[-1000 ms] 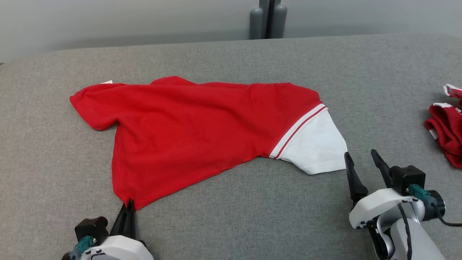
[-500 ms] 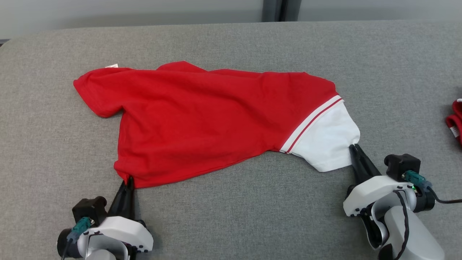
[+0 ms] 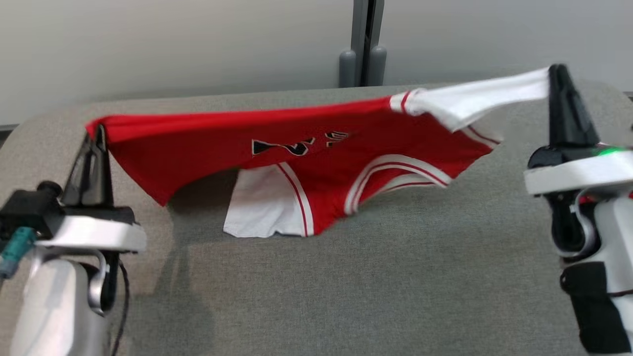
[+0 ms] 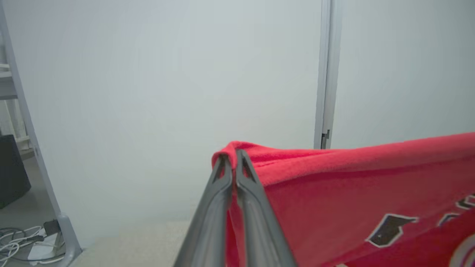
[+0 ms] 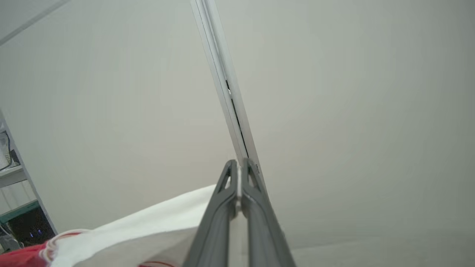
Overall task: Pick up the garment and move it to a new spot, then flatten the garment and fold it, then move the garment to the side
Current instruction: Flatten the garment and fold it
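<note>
Left gripper (image 3: 100, 129): two long dark tapered fingers (image 3: 91, 170) set in a glossy white wrist shell (image 3: 94, 236). Outboard of the shell sits a black camera block (image 3: 24, 207) with a teal plug (image 3: 12, 249); a thin black cable (image 3: 121, 296) loops under the wrist beside the pale grey forearm (image 3: 49, 306). Right gripper (image 3: 559, 69): matching dark fingers and white shell, a small green light (image 3: 610, 151) on the wrist, and a black band (image 3: 593, 306) further down the arm. Seen close, the fingers are grey with triangular cut-outs (image 4: 223, 172) near the tips.
</note>
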You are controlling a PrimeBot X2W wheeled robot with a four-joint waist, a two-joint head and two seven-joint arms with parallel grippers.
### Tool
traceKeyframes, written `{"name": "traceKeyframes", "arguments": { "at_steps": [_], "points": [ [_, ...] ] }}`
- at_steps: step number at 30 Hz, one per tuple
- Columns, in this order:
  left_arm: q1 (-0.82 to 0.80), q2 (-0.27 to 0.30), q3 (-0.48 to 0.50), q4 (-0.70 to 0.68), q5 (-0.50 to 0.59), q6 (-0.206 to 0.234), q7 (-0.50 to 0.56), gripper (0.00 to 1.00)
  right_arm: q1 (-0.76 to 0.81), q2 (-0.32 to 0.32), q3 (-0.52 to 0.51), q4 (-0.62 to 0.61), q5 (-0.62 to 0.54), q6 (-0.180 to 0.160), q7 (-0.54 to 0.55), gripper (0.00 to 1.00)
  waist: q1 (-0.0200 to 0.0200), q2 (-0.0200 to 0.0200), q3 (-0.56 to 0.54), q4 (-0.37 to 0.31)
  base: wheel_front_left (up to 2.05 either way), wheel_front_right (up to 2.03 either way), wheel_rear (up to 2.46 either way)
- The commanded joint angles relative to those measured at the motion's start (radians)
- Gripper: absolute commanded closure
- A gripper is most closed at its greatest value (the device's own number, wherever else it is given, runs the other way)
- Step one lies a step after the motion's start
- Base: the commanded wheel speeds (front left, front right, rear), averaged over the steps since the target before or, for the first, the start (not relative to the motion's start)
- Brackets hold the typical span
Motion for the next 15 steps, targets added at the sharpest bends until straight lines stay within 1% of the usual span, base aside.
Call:
{"name": "traceKeyframes", "arguments": {
  "at_steps": [1,4,6,9,12,15],
  "points": [
    [-0.043,0.028,0.007,-0.02,0.013,-0.004,0.0,1.0,-0.028,-0.029,-0.005,-0.031,0.014,0.0,0.0,1.0,0.0,0.0,-0.033,-0.016,0.0,0.0,0.0],
    [-0.133,0.085,0.007,-0.057,0.027,-0.015,0.012,1.0,-0.086,-0.073,-0.004,-0.094,0.036,-0.001,0.006,1.0,0.0,0.0,-0.043,-0.018,0.0,0.0,0.0],
    [-0.199,0.125,0.009,-0.085,0.036,-0.02,0.039,1.0,-0.134,-0.106,-0.006,-0.127,0.036,-0.001,0.036,1.0,0.0,0.0,-0.038,-0.019,0.0,0.0,0.0],
    [-0.282,0.17,0.007,-0.108,0.039,-0.028,0.095,1.0,-0.203,-0.132,-0.021,-0.153,0.027,-0.001,0.094,1.0,0.0,0.0,-0.014,-0.02,0.0,0.0,0.0],
    [-0.356,0.193,-0.009,-0.09,0.033,-0.035,0.142,1.0,-0.273,-0.142,-0.035,-0.132,0.006,-0.001,0.147,1.0,0.0,0.0,0.033,-0.016,0.0,0.0,0.0],
    [-0.432,0.209,-0.037,-0.045,0.038,-0.044,0.141,1.0,-0.357,-0.138,-0.042,-0.074,-0.032,-0.001,0.184,1.0,0.0,0.0,0.108,-0.012,0.0,0.0,0.0]
  ]
}}
